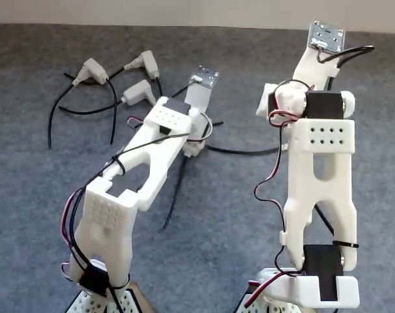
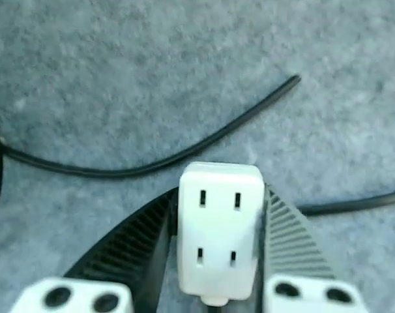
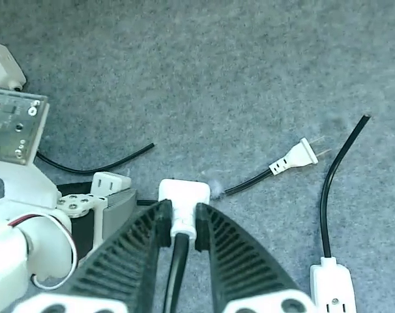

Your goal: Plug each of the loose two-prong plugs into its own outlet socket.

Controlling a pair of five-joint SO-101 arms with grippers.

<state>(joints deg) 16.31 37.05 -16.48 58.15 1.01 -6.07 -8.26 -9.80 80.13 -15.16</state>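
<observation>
Your left hand [image 2: 220, 195] is clamped on the outlet block [image 2: 218, 261], right hand [image 3: 182, 208] gripping a corded plug [image 3: 183, 190]; square it up with the slots [image 2: 203, 197], keep both steady, push straight.

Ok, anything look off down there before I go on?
Nothing spilled or askew. One oddity: black cords stop in bare cut ends, like the cord from the outlet block near the right claw, which grips a white connector. The left claw grips a two-socket block, sitting straight.

glossy plastic outlet block [image 2: 219, 235], felt-like table cover [image 2: 119, 78]
</observation>
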